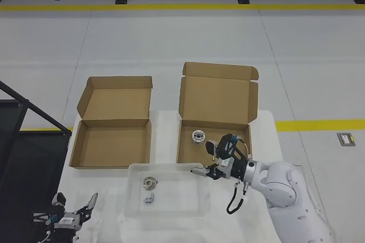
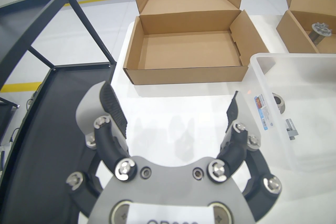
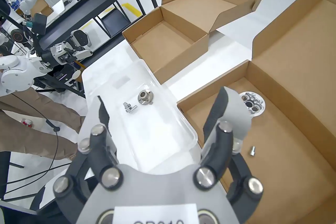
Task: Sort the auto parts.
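1. A white worktop (image 1: 164, 140) stands on a pale grey floor crossed by a yellow floor line (image 1: 182, 6); a black metal shelf rack (image 1: 12, 152) stands at its 9 o'clock side.
2. A clear plastic tray (image 1: 182, 194) sits at the near edge; an open brown cardboard box (image 1: 109, 146) lies at its 11 o'clock, and a second open brown cardboard box (image 1: 216, 100) at its 1 o'clock.
3. In the tray lie a grey metal flanged hub (image 1: 149, 181) and, just at its 6 o'clock, a small grey metal bracket (image 1: 148, 198), the two apart; the second box holds a round toothed metal disc (image 1: 198, 135) and a small silver cylinder (image 3: 252, 150), well apart.
4. The right gripper (image 1: 205, 161) hangs over the tray's 2 o'clock corner, pointing towards 9 o'clock; its fingers (image 3: 223, 104) are spread wide and hold nothing.
5. The left gripper (image 1: 76, 199) is at the tray's 8 o'clock, pointing to 12 o'clock; its fingers (image 2: 111, 101) are wide apart and hold nothing.
6. In the right wrist view a finger covers part of the disc; what kind of part the cylinder is cannot be made out.
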Controlling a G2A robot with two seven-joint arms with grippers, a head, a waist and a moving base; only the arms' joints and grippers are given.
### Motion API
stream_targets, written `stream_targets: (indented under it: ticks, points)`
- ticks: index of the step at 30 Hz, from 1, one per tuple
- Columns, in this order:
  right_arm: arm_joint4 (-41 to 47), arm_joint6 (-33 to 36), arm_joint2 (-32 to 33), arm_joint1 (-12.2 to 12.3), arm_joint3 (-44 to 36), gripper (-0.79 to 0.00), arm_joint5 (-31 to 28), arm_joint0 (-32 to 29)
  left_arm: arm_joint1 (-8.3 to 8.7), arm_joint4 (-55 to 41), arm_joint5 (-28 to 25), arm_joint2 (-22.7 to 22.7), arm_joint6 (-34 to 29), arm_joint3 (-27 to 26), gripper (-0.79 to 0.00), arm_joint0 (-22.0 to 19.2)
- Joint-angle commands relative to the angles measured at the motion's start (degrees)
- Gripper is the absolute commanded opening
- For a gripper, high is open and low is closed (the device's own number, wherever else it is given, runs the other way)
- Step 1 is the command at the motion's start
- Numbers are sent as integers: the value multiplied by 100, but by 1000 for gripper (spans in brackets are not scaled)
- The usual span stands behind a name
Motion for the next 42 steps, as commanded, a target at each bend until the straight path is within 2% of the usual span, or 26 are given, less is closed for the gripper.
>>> stream_targets:
  ticks: [1, 8, 13, 15, 21, 28, 31, 42]
  points:
    - [0, 0, 0, 0, -1, 0, -1, 0, 0, 0, 0, 0, 0, 0, 0, 0]
    - [10, -172, -35, 3, -79, 0, -42, -79, -1, -38, -149, 20, -75, -54, 0, -18]
    - [-79, -674, -58, 74, -428, 0, -968, -227, 54, 621, -736, -74, -82, -189, 0, -18]
    - [14, -763, -101, 110, -565, 0, -1456, -247, 87, 806, -1096, -156, -93, -254, 0, -84]
    - [337, -434, -615, 374, -1241, 0, -1479, -164, 235, 1909, -2253, -427, -91, -568, 0, -477]
    - [778, 192, -1110, 906, -1783, 0, -1479, -144, 436, 3587, -3678, -262, 118, -674, 0, -1126]
    - [778, 192, -1110, 906, -1783, 0, -1479, -144, 506, 4038, -4175, -110, 114, -740, 0, -1412]
    - [778, 192, -1110, 906, -1783, 0, -1479, -144, 517, 4125, -4224, -85, 96, -765, 0, -1474]
